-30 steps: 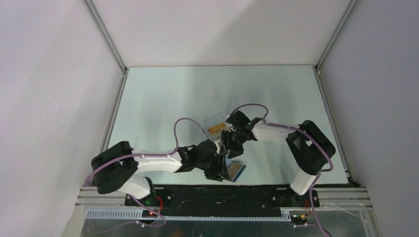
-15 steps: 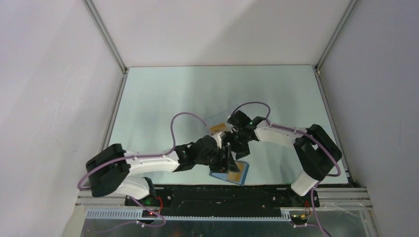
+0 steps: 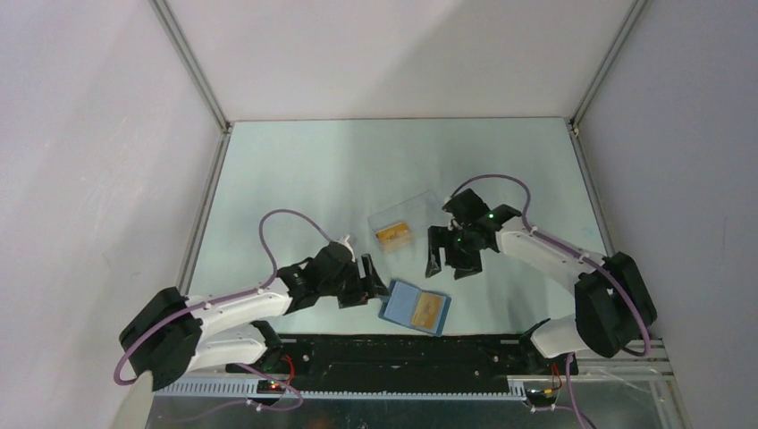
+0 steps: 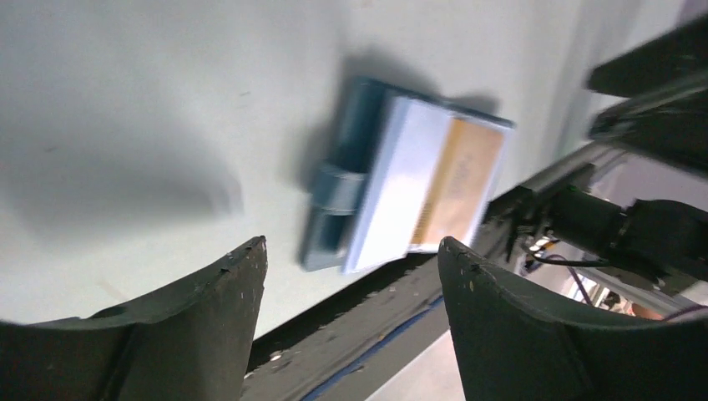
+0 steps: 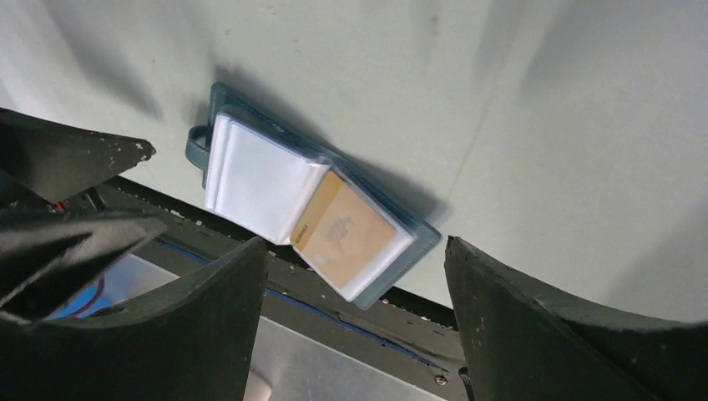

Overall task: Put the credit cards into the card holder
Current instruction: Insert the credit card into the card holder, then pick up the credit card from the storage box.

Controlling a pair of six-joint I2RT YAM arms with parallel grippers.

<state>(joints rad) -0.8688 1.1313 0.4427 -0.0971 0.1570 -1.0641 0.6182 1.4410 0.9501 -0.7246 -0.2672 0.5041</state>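
Observation:
The blue card holder (image 3: 414,308) lies open on the table near the front edge. An orange-gold credit card (image 3: 430,308) sits in its right-hand clear sleeve. The holder shows in the left wrist view (image 4: 351,180) and the right wrist view (image 5: 219,113); the card shows there too (image 4: 463,184) (image 5: 344,234). Another orange-gold card (image 3: 394,234) lies in a clear box. My left gripper (image 3: 375,284) is open and empty, just left of the holder. My right gripper (image 3: 450,261) is open and empty, behind and to the right of the holder.
The clear plastic rectangular box (image 3: 401,217) lies on the table between the arms, behind the holder. The black front rail (image 3: 402,349) runs just beyond the holder's near edge. Grey walls close in the table on three sides.
Both grippers have let go of the holder and drawn apart, the left one leftward and the right one back and right. The holder now lies open and flat with a card in it.

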